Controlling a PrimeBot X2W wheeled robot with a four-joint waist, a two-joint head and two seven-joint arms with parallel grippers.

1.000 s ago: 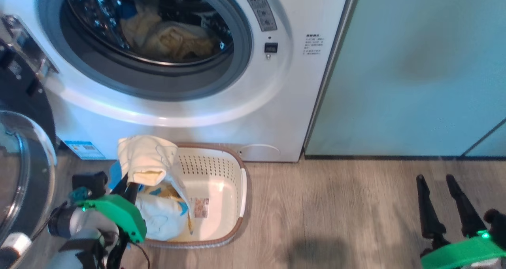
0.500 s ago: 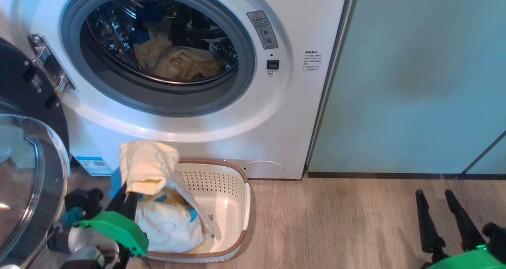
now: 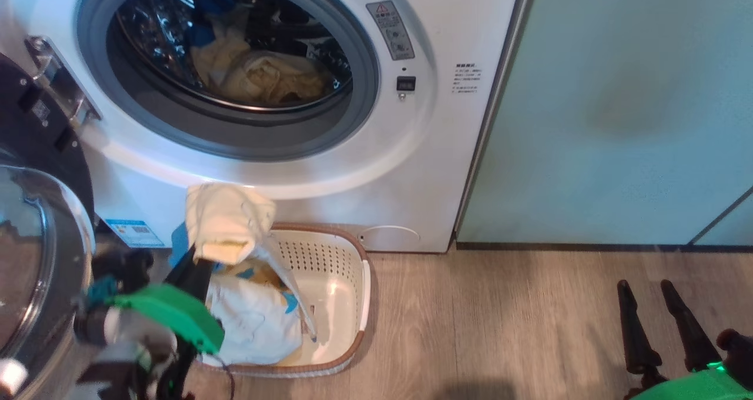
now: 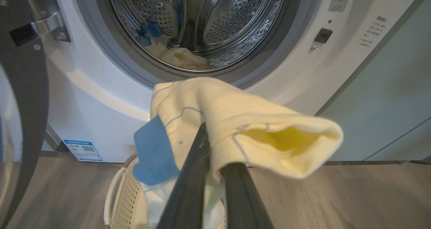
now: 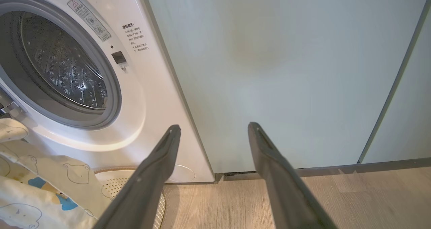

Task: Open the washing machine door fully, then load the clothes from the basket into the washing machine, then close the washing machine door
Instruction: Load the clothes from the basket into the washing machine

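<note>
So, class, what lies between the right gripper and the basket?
Bare wood floor, in the head view, from the basket across to the open right gripper.

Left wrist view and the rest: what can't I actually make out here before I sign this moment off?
- left gripper: fingertips buried under the pale yellow garment in the left wrist view, so the exact grip point is unseen.
- basket: floor label covered by the clothes, head view.
- washing machine door: cut off by the left edge, head view.
- warning sticker: lettering too small to read.
</note>
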